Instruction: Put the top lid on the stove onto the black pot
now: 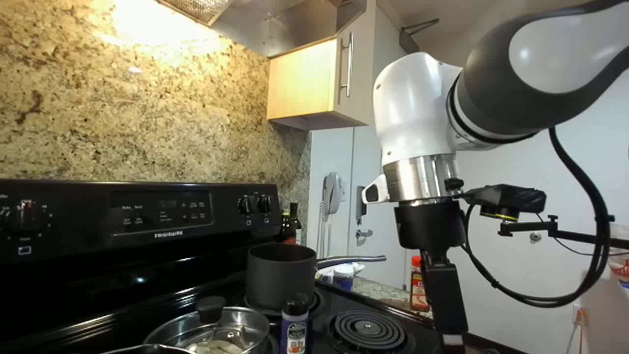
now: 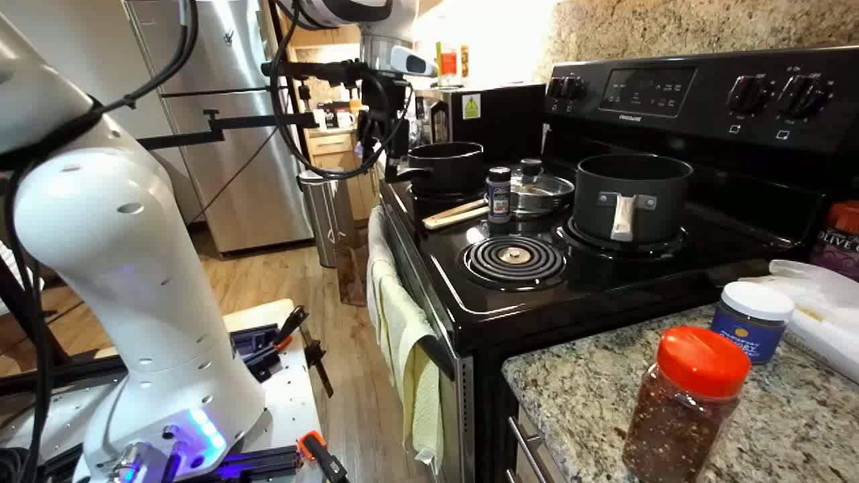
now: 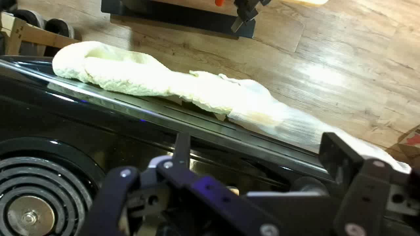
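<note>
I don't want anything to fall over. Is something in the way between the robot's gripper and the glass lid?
Yes. In both exterior views, a purple-labelled seasoning bottle stands between the gripper and the glass lid. The front black saucepan may crowd that path too, so coming from above looks safer.

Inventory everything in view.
stove: 1, black, beside counter
coil burner: 1 fully visible, black, stove front
black pot: 1, charcoal, stove rear
second pot: 1, dark, stove front
steel pan: 1, silver, stove rear
glass lid: 1, clear, on pan
bottle: 1, purple, stovetop
wooden utensils: unclear, tan, stovetop
towels: unclear, pale, hanging, stove front
red-lidded jar: 1, brown, counter
white-lidded jar: 1, blue, counter
fridge: 1, silver, background
rest: uncounted, mixed, background
arm: 1, white, beside stove
gripper: 1, black, above stove front
</note>
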Robot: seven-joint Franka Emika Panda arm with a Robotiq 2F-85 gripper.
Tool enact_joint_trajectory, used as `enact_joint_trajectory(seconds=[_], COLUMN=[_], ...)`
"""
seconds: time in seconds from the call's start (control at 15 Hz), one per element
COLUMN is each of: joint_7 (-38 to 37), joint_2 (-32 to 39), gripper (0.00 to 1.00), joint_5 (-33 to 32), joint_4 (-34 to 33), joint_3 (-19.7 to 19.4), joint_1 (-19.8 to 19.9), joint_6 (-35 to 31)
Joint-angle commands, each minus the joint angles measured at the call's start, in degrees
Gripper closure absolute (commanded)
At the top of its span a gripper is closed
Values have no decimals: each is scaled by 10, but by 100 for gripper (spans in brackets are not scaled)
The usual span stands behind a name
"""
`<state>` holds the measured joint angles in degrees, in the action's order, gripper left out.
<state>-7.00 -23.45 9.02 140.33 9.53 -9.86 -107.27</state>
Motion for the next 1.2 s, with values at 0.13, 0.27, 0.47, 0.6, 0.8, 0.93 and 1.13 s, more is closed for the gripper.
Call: enact_joint_trajectory(seconds=[0.13, 0.27, 0.47, 0.6, 0.8, 0.93, 1.13], joint_7=[0, -5, -3, 6, 20, 48, 83], joint_2=[0, 6, 15, 26, 58, 93, 162], gripper=[0, 0, 0, 0, 0, 0, 0], joint_5=[1, -14, -50, -76, -107, -113, -112], joint_4=[-1, -12, -44, -71, -124, -169, -250], joint_3=[2, 5, 10, 10, 9, 3, 1], joint_1=[2, 5, 9, 8, 7, 4, 4], joint_6=[1, -2, 14, 21, 23, 23, 25])
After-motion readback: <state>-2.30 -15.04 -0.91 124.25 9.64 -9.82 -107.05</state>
